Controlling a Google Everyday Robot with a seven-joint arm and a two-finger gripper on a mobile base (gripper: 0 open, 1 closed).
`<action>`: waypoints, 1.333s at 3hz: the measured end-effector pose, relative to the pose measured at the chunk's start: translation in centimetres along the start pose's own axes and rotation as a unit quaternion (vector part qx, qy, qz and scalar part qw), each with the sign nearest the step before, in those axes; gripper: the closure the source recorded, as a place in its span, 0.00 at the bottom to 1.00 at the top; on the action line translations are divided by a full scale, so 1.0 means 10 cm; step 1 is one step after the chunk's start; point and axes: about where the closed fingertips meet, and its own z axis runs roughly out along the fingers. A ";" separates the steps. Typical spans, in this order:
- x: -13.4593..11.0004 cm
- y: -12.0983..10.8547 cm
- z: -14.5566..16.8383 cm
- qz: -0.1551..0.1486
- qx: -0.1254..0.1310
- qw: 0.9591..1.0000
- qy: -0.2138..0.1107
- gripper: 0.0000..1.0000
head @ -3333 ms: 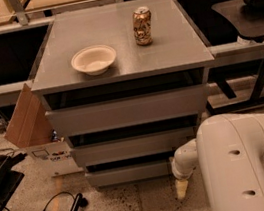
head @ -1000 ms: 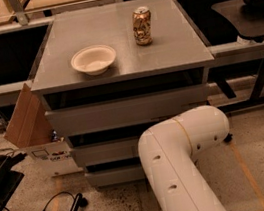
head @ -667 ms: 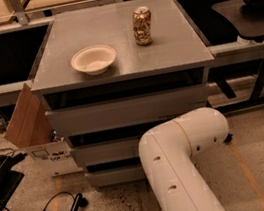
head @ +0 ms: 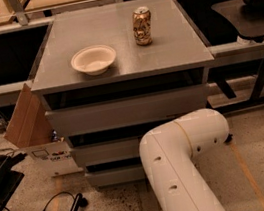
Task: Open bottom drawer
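Inspection from my remote station, single camera looking down on the unit.

The gripper is out of sight. The robot's white, tube-shaped arm (head: 185, 161) bends low in front of the grey three-drawer cabinet (head: 128, 111) and covers the spot at the cabinet's lower right where the gripper would be. I cannot tell the state of the jaws.

The bottom drawer (head: 115, 176), the shortest and narrowest flat grey front, is at floor level. Its left part shows just left of the arm's bend; its right part is hidden behind the arm. A dark slit separates it from the mid-sized middle grey front (head: 104, 152) directly above. Whether the arm touches either front I cannot tell.

The tallest grey top front (head: 123, 111) lies above these, under the grey worktop (head: 108, 28).

On the worktop, well above the covered gripper area, stand a shallow cream bowl (head: 93, 59) to the left and an upright brown-and-gold drink can (head: 142, 26) to the right, apart from each other.

A brown cardboard box (head: 25, 121) with a raised flap sits against the cabinet's left side. A black cable (head: 48, 208) loops on the speckled floor at lower left.
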 end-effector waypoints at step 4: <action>-0.02 -0.08 -0.22 -0.002 0.005 1.000 0.000 1.00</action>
